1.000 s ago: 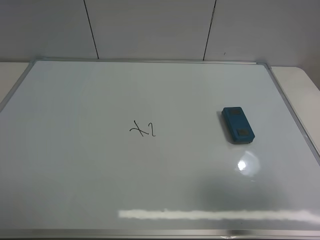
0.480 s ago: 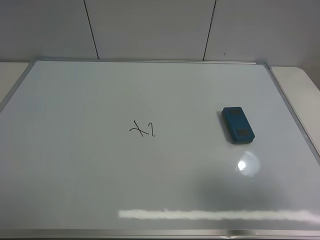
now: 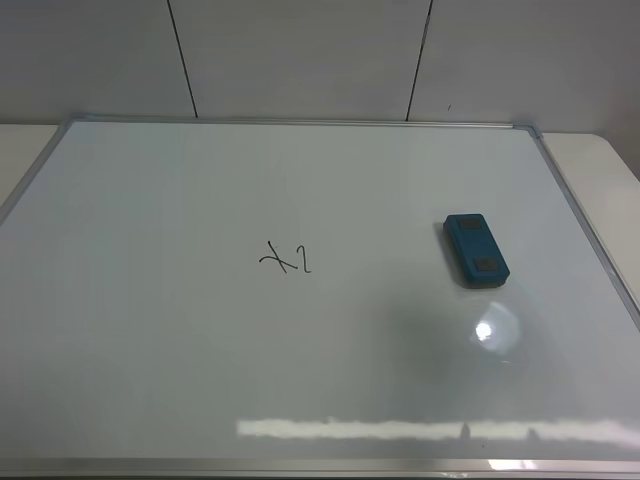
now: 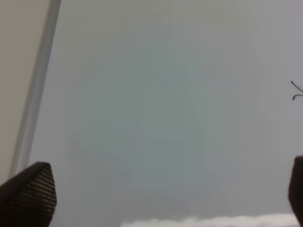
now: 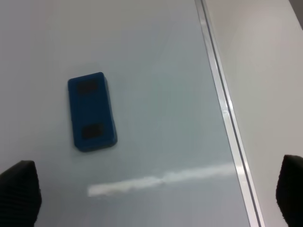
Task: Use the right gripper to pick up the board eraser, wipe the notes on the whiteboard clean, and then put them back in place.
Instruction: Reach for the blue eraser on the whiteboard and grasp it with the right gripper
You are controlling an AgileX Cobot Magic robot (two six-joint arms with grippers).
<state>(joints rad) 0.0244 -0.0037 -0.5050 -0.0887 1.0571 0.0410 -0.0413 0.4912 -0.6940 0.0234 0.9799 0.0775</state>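
Now, right gripper (image 5: 155, 194): wide open, empty.
Board eraser (image 5: 91, 111): ahead of the claw, off-centre.
Grasp: probably centre over it first, then straddle its narrow width.

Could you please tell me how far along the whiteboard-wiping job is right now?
Nothing looks done yet: the notes are intact on the whiteboard. In hand: the right end effector hovers open near the board eraser, not touching it. Left: grasp, wipe, and return the eraser.
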